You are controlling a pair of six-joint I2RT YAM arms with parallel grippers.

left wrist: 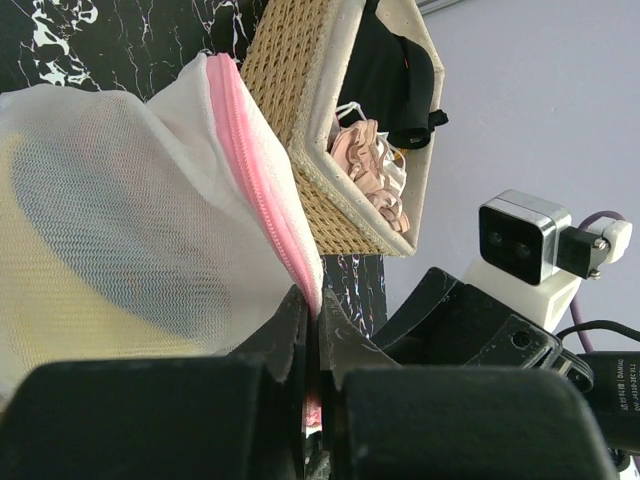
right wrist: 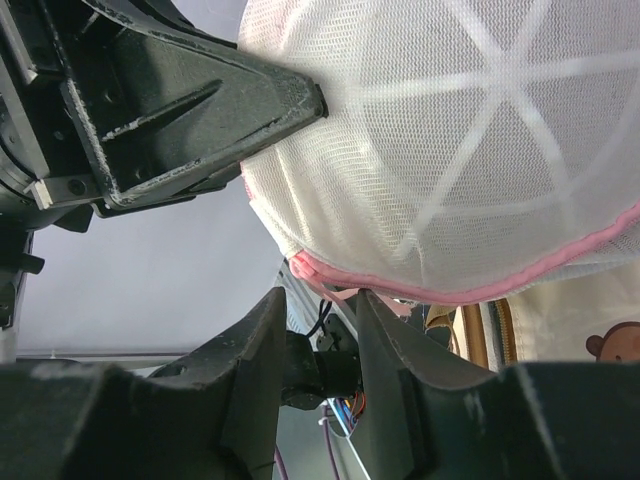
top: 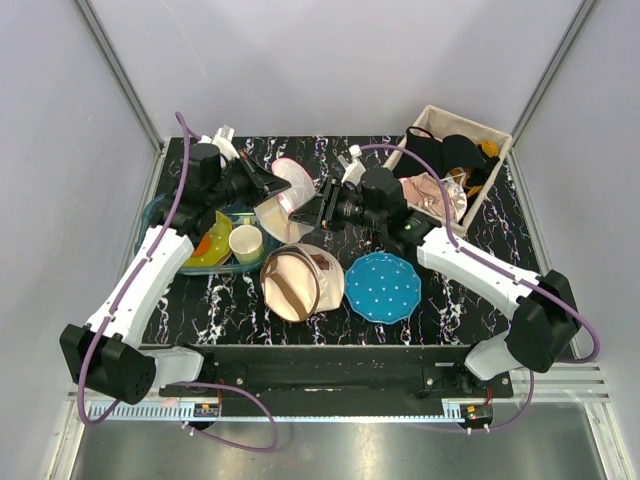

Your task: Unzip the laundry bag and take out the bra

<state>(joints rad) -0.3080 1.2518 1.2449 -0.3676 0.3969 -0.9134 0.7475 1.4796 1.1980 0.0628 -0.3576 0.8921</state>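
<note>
Both claws are busy just past the beige canvas bag (top: 300,283) and the blue dotted plate (top: 383,287), which lie nearest me on the marbled table (top: 230,295); the left claw (left wrist: 312,310) is clenched tight on the pink rim of the laundry bag (right wrist: 450,150), the fabric pinched between its two fingers; the right claw (right wrist: 322,300) sits right under the same rim from the other side, its fingers a little apart with a bit of pink trim at the gap, and I cannot tell whether it actually has hold of anything. Between the two, the laundry bag hangs lifted off the table, roughly mid-table, dome turned toward the right arm. Along its edge the pink zipper (left wrist: 262,180) looks shut for the whole stretch I can see; dark and yellowish shapes show faintly through the mesh, too blurred to name. So I judge the job barely begun: bag picked up and steadied, zipper not yet run open, bra not yet out. Farthest back, the woven basket (left wrist: 300,120) of clothes sits in the far right corner.
</note>
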